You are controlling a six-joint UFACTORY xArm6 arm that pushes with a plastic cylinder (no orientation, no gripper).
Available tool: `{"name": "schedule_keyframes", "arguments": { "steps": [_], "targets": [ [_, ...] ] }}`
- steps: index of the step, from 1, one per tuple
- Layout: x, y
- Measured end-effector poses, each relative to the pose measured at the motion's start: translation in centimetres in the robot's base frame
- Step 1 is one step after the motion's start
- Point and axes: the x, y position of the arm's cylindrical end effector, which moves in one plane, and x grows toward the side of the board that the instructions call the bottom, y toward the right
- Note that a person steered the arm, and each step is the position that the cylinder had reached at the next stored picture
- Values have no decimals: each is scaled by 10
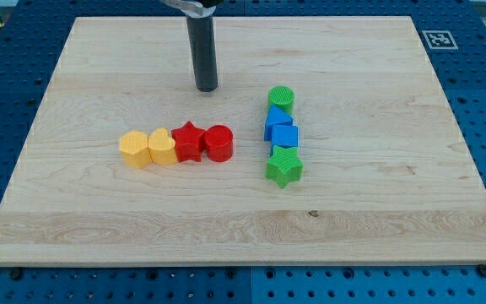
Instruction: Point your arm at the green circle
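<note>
Left of the green circle (281, 98), apart, my tip (207, 87), no gripper shown

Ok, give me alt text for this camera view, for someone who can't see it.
My tip rests on a wooden board, left of a green circle heading a column of two blue blocks and a green star. Two yellow blocks, a red star and a red cylinder form a row.
</note>
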Motion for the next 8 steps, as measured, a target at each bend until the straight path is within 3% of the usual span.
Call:
{"name": "schedule_keyframes", "arguments": {
  "steps": [8],
  "targets": [
    [11,2]
  ]
}}
